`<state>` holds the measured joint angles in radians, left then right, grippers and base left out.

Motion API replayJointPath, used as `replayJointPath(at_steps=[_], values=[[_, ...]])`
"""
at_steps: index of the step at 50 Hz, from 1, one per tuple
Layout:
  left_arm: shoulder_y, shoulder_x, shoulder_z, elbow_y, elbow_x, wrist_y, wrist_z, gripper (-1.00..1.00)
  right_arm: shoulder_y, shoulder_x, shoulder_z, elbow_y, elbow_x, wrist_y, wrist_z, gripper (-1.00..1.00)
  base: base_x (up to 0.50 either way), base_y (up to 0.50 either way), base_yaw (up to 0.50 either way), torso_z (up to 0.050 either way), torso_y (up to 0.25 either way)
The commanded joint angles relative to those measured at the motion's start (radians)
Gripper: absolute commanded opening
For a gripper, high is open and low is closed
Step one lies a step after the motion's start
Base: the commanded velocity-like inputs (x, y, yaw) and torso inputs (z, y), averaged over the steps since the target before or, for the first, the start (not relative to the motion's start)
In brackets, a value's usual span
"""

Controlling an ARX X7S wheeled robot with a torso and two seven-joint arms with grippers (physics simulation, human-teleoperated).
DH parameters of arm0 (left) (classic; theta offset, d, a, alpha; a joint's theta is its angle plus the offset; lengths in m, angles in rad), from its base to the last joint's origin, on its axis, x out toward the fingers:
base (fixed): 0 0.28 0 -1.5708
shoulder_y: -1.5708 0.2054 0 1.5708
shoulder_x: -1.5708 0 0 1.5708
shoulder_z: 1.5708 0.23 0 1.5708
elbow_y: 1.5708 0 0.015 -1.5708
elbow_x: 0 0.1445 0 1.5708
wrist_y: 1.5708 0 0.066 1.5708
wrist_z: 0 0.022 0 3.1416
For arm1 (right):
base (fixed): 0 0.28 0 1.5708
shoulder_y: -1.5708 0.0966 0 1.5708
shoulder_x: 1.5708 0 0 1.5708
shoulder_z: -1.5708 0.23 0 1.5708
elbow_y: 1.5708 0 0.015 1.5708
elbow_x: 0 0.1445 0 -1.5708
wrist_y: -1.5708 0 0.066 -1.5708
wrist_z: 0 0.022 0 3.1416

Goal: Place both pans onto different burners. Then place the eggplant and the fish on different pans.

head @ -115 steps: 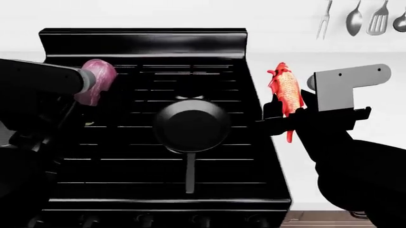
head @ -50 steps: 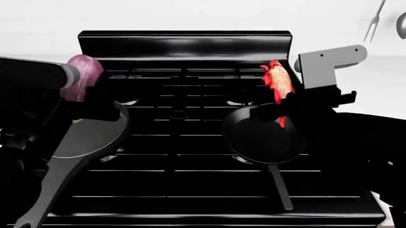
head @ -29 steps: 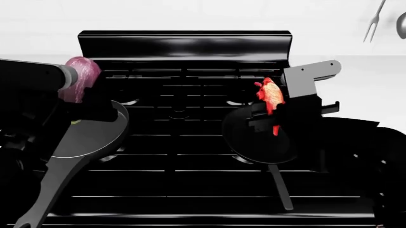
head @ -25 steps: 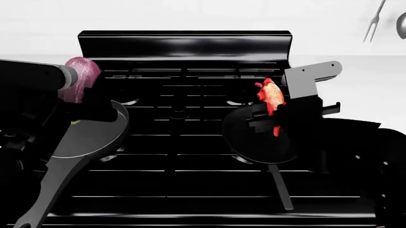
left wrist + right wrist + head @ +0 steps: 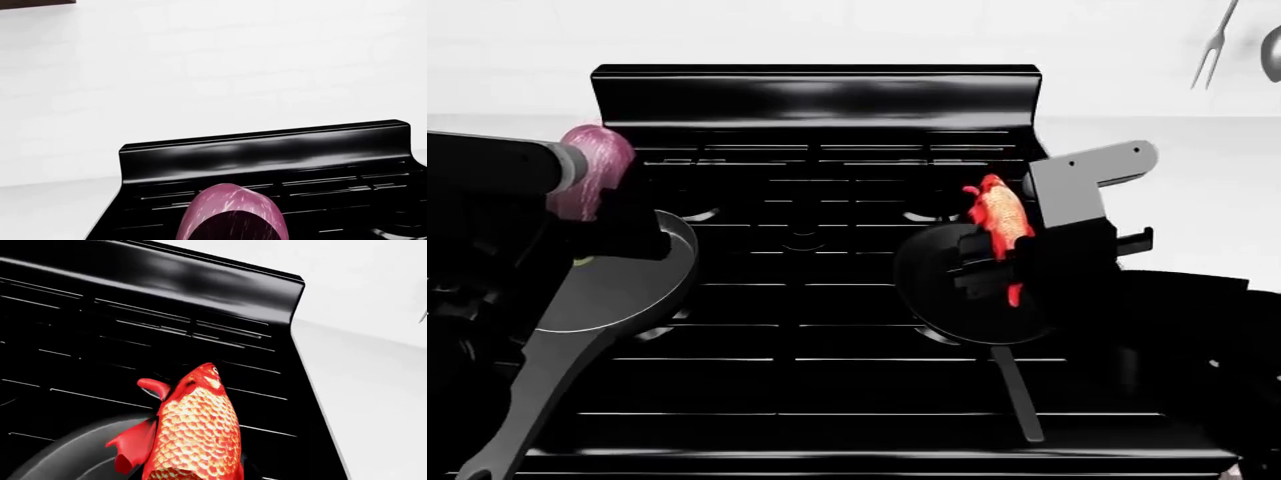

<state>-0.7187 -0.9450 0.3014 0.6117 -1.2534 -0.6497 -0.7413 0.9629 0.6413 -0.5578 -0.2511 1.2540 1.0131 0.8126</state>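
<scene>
Right pincer clamps fish; left pincer clamps eggplant.

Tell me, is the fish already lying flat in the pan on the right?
No, the fish is upright, held in the right end effector above the right pan, in the head view.
</scene>
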Motion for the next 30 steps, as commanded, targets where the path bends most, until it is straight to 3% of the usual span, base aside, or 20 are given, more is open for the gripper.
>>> replayJointPath(at_steps=[1, 9, 10, 30], values=[[0.002, -0.001, -0.005, -0.004, -0.007, 0.01, -0.008, -1.0, -0.018, -0.005, -0.015, 0.007, -0.03, -0.006, -0.022, -1.0, 0.0, 0.0, 0.0, 0.0, 0.0], [-0.003, 0.001, -0.004, -0.007, -0.007, 0.008, -0.008, -1.0, -0.018, -0.007, -0.017, 0.021, -0.033, -0.012, -0.03, -1.0, 0.0, 0.0, 0.0, 0.0, 0.0], [-0.004, 0.001, -0.003, -0.008, -0.007, 0.007, -0.008, -1.0, -0.017, -0.007, -0.017, 0.019, -0.033, -0.012, -0.032, 1.0, 0.0, 0.0, 0.0, 0.0, 0.0], [0.008, 0.0, -0.005, -0.01, -0.001, 0.013, -0.009, -1.0, 0.056, 0.023, 0.057, -0.064, 0.068, 0.019, 0.041, 1.0, 0.0, 0.0, 0.0, 0.001, 0.001]])
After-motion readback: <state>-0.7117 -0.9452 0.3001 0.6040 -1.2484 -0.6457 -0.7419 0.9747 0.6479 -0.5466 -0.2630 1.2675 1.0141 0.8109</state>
